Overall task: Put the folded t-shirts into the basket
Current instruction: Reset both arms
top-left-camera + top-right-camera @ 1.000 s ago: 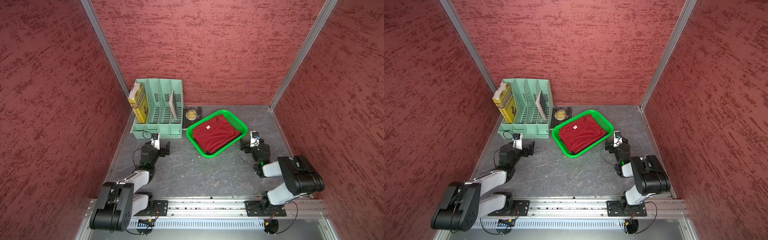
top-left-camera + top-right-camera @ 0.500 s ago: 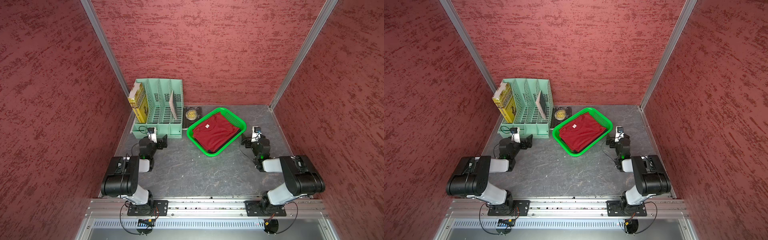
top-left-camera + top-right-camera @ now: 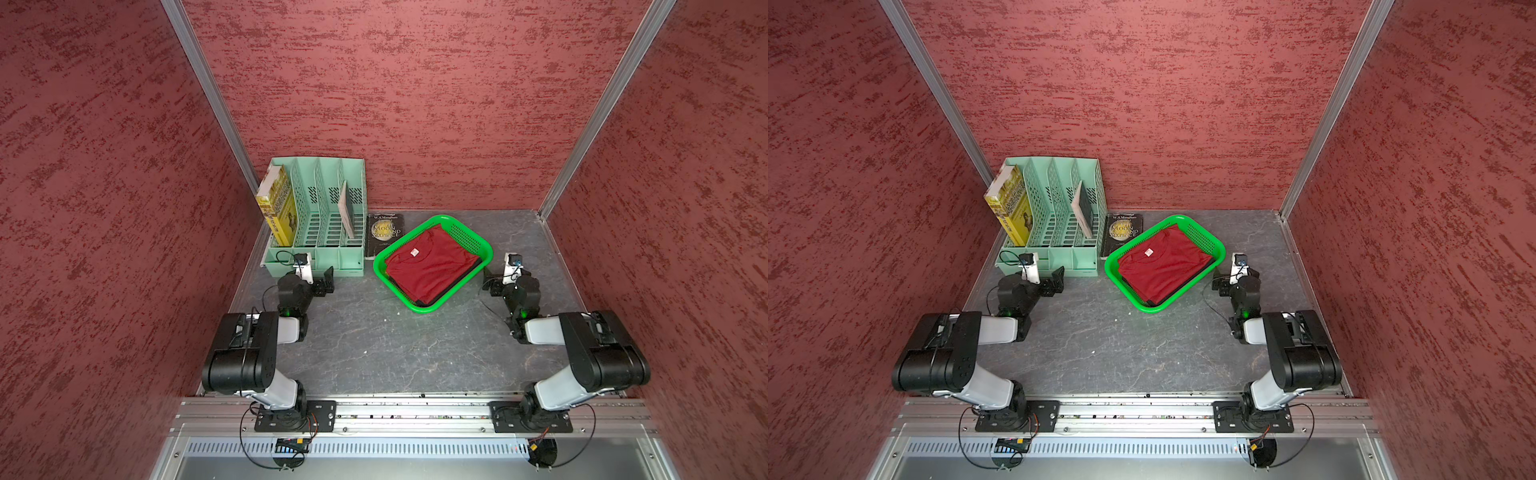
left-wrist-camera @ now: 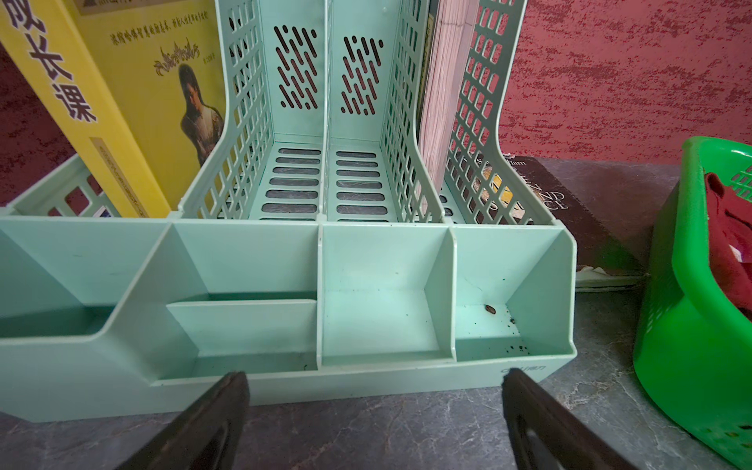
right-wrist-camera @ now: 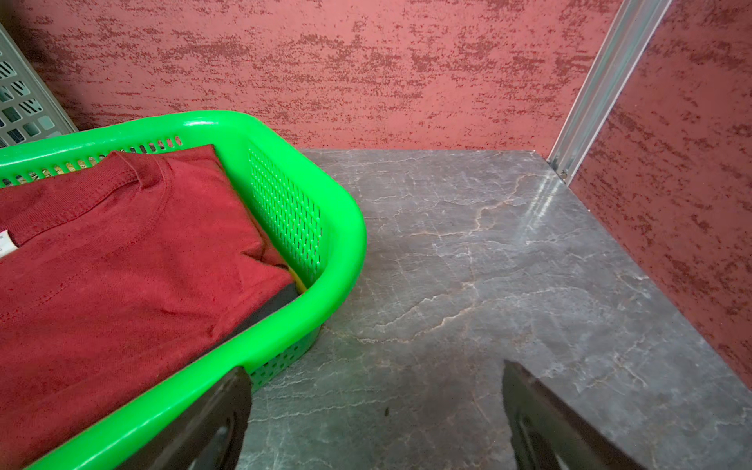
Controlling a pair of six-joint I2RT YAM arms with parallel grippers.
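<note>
Peeking yellow t-shirt (image 5: pixel 300 285) (right wrist only)

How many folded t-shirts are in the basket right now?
3, stacked in the green basket: dark red t-shirt on top, black t-shirt peeking out beneath, yellow t-shirt just a sliver below.

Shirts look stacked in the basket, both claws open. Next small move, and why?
Probably ease the right claw back from the basket. The red shirt lies on top, a black shirt and a yellow edge under it, all inside the rim; no shirt shows outside. It and the left claw are open and empty, so nothing seems left to pick.
</note>
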